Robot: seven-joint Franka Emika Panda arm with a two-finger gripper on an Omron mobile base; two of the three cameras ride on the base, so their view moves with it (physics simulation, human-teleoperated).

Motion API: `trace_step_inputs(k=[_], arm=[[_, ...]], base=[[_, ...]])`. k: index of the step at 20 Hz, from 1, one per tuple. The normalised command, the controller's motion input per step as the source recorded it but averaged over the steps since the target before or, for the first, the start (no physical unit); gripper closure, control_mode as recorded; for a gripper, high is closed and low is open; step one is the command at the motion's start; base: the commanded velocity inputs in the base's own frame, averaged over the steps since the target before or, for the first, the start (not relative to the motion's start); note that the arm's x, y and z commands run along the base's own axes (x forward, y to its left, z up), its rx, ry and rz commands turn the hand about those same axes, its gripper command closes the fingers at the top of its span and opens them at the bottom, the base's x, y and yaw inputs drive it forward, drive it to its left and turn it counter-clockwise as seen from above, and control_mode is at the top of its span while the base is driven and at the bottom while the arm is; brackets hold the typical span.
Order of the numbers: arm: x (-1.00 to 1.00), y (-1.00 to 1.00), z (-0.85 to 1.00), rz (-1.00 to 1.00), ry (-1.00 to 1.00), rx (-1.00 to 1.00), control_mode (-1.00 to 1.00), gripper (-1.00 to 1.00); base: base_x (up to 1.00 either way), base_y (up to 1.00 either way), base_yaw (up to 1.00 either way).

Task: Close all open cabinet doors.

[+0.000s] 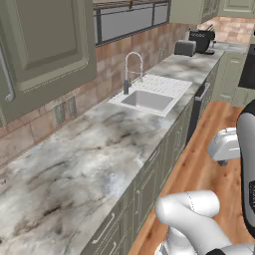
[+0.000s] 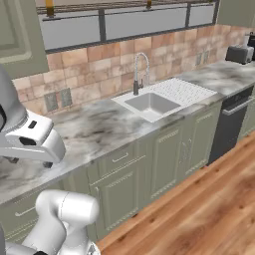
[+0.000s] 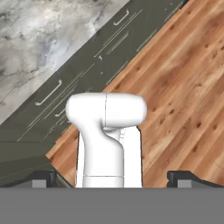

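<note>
A tall sage cabinet door with a recessed panel and a silver bar handle hangs large at the upper left, closed flush on its wall cabinet over the counter; its edge also shows in the right base view as the cabinet door. The lower cabinet doors under the counter sit flush. My gripper points down at the floor and the arm's own white link, its two dark fingertips far apart with nothing between them. The white hand floats over the wooden floor, well off the upper door.
A marble counter runs along the brick wall, with a sink and a faucet. At the far end sit a toaster and a coffee machine. A dishwasher stands past the sink. Wooden floor lies open in front.
</note>
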Motion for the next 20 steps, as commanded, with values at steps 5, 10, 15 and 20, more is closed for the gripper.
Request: trace_step_inputs(k=[5,10,15,20], arm=[[0.0,0.0,0.0,0.0,0.0,0.0,1.0,-1.0],[0.0,0.0,0.0,0.0,0.0,0.0,1.0,-1.0],[0.0,0.0,0.0,0.0,0.0,0.0,1.0,-1.0],[0.0,0.0,0.0,0.0,0.0,0.0,1.0,-1.0]], base=[[0.0,-0.24,-0.72],[0.07,-0.11,-0.66],[0.16,0.0,-0.6],[0.2,0.0,-0.57]])
